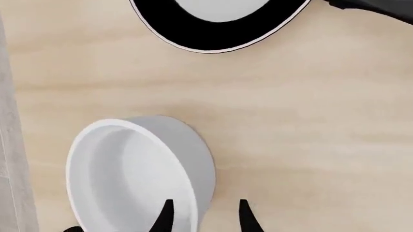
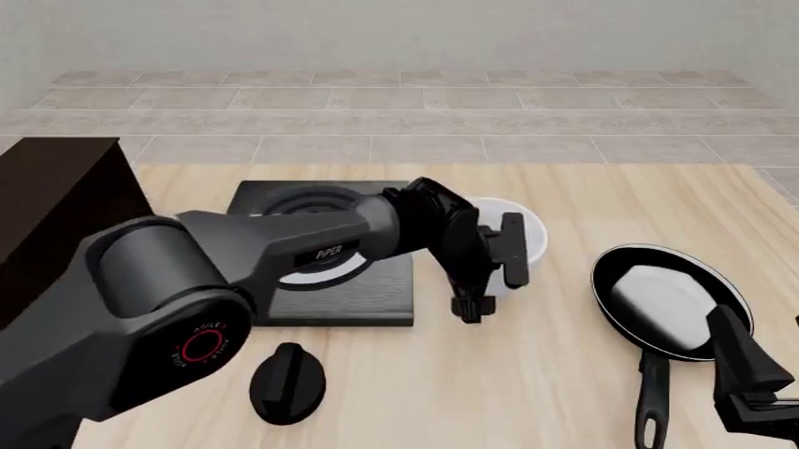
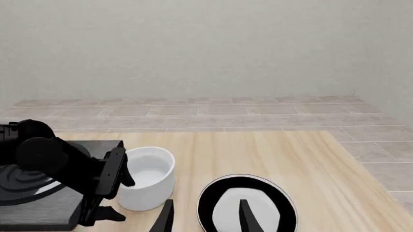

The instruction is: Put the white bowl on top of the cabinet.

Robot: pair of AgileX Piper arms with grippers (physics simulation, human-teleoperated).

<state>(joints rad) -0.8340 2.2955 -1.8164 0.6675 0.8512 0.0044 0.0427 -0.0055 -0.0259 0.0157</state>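
The white bowl (image 2: 527, 227) stands upright on the table just right of the stove plate, also seen as the bowl (image 1: 135, 169) and bowl (image 3: 150, 178). My left gripper (image 2: 492, 278) is low at the bowl's near side, open. In the left wrist view the left gripper (image 1: 206, 217) has one fingertip over the bowl's inside and the other outside its wall. The dark cabinet (image 2: 50, 215) stands at the far left, its flat top bare. My right gripper (image 2: 749, 374) is open at the near right, with nothing between its fingers; in its own view the right gripper (image 3: 206, 217) hangs by the pan.
A black stove plate (image 2: 325, 281) lies under the left arm, with a black knob (image 2: 287, 379) in front of it. A black frying pan (image 2: 668, 299) with a white patch lies right of the bowl, handle toward the near edge beside the right gripper.
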